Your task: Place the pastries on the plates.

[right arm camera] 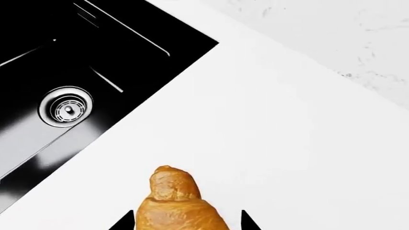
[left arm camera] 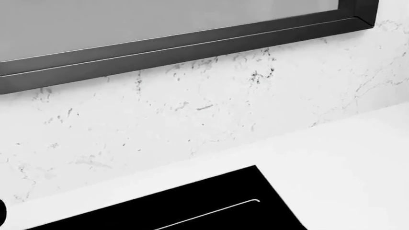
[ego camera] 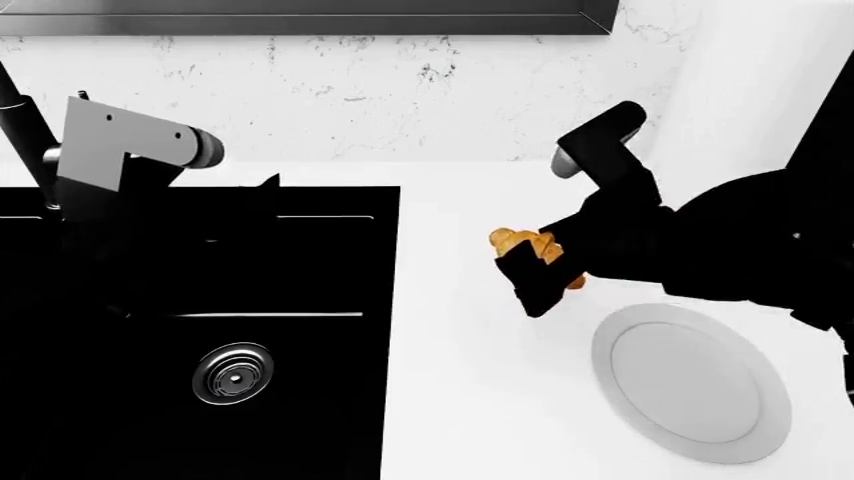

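The golden-brown croissant [ego camera: 514, 242] lies on the white counter, right of the sink. My right gripper [ego camera: 534, 285] is low over it. In the right wrist view its two dark fingertips [right arm camera: 246, 221] stand on either side of the croissant [right arm camera: 176, 206], with a gap on one side, so it is open around it. The large light-grey plate [ego camera: 691, 385] sits on the counter just right of and nearer than the croissant. My left arm [ego camera: 120, 140] hangs over the sink, and its gripper is lost against the black. The bun and the blue-rimmed plate are out of view.
A black sink [ego camera: 307, 400] with a round drain [ego camera: 231, 372] fills the left half. A dark faucet [ego camera: 14, 110] rises at its far left. A marbled backsplash [ego camera: 374, 90] and a dark window frame [left arm camera: 191, 45] stand behind the counter.
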